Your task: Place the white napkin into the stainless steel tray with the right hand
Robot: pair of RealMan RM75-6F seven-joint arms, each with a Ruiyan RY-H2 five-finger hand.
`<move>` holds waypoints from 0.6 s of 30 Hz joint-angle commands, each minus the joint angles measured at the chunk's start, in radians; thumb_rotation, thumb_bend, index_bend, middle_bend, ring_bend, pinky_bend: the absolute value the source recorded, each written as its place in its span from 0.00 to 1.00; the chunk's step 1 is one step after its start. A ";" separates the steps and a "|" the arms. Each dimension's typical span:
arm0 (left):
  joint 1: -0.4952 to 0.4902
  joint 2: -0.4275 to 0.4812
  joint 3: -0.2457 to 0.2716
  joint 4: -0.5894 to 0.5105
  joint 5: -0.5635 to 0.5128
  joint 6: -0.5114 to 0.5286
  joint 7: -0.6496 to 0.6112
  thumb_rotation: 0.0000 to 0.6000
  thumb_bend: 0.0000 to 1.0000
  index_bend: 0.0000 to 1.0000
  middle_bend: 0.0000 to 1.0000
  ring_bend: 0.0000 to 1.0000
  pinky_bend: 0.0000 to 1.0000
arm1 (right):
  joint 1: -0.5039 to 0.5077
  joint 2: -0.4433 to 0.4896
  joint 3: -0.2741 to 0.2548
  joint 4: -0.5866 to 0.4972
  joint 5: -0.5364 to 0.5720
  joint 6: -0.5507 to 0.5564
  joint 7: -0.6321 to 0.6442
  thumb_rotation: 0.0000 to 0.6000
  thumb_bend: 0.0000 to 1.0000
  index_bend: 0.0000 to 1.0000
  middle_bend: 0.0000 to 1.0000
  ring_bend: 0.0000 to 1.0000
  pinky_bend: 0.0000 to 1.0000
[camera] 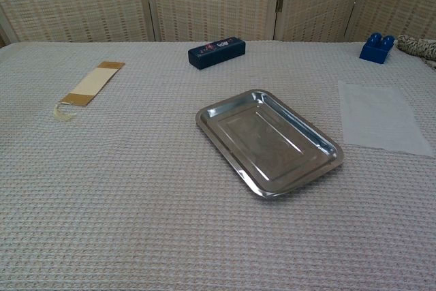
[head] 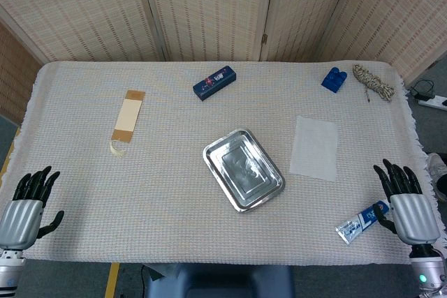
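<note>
A white napkin [head: 314,147] [camera: 380,117] lies flat on the cloth, right of the stainless steel tray [head: 242,169] [camera: 267,142], which has nothing in it. My right hand [head: 406,202] hovers over the table's front right corner, fingers spread and empty, below and right of the napkin. At the front left corner my left hand [head: 26,202] is likewise open and empty. Neither hand shows in the chest view.
A blue-white tube [head: 361,222] lies just left of my right hand. At the back are a dark blue box [head: 214,82] [camera: 216,52], a blue brick [head: 334,79] [camera: 377,48] and a coiled rope [head: 374,82]. A tan strip [head: 128,118] [camera: 89,85] lies at left.
</note>
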 commanded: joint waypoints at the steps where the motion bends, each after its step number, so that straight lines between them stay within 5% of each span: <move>1: 0.001 0.001 0.000 -0.004 -0.002 -0.001 0.003 1.00 0.40 0.00 0.00 0.00 0.00 | 0.002 -0.002 0.001 0.002 0.005 -0.006 -0.003 1.00 0.45 0.00 0.00 0.00 0.00; 11: -0.016 -0.013 0.000 0.011 0.011 -0.017 -0.014 1.00 0.40 0.00 0.00 0.00 0.00 | 0.048 -0.060 0.020 0.093 0.089 -0.115 -0.015 1.00 0.45 0.01 0.00 0.00 0.00; 18: -0.024 -0.008 -0.005 0.025 -0.013 -0.042 -0.043 1.00 0.40 0.00 0.00 0.00 0.00 | 0.104 -0.142 0.037 0.206 0.084 -0.177 0.039 1.00 0.45 0.13 0.00 0.00 0.00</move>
